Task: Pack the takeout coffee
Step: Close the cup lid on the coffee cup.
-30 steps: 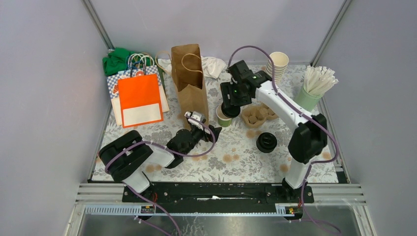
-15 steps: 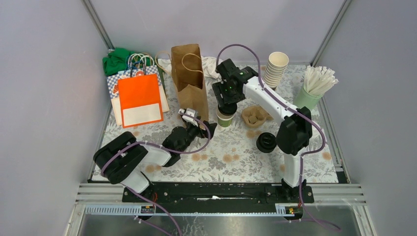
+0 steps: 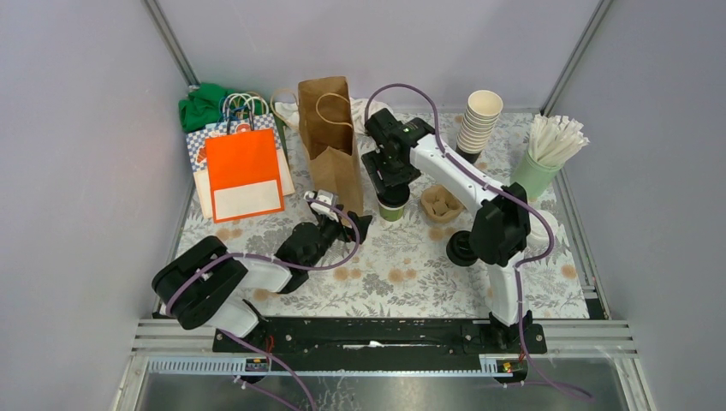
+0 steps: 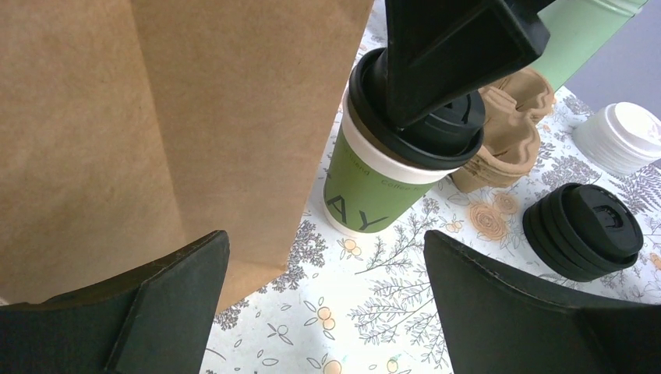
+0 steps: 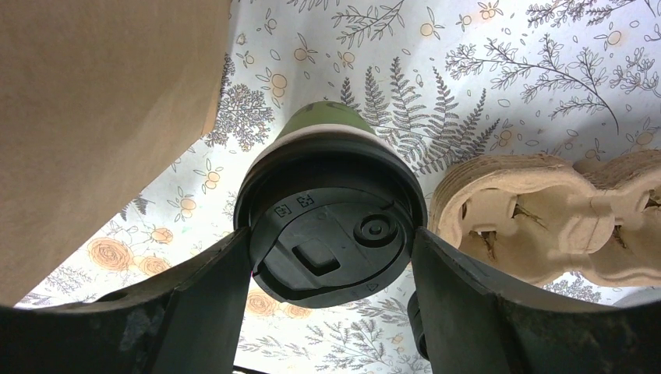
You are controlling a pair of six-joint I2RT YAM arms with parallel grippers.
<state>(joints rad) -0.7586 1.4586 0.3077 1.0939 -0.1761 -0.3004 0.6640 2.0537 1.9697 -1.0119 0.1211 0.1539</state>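
**Coffee cup pinched by its lid beside the brown bag**

Nearest the arm bases, the left gripper is lying low over the floral tablecloth. Its jaws are standing wide apart with nothing between them, and they are pointing at the foot of the brown paper bag.

To the right, a stack of black lids is sitting alone on the cloth.

Further in, the right gripper is reaching down from above and clamping the black lid of the green takeout coffee cup, one finger on each side. The cup is standing upright, just beside the bag's right wall. Whether its base is touching the cloth, I cannot tell.

A pulp cup carrier is lying just to the cup's right.

At the back, a stack of cream cups and a pale green cup of white sticks are standing on the right. An orange bag is lying on the left.
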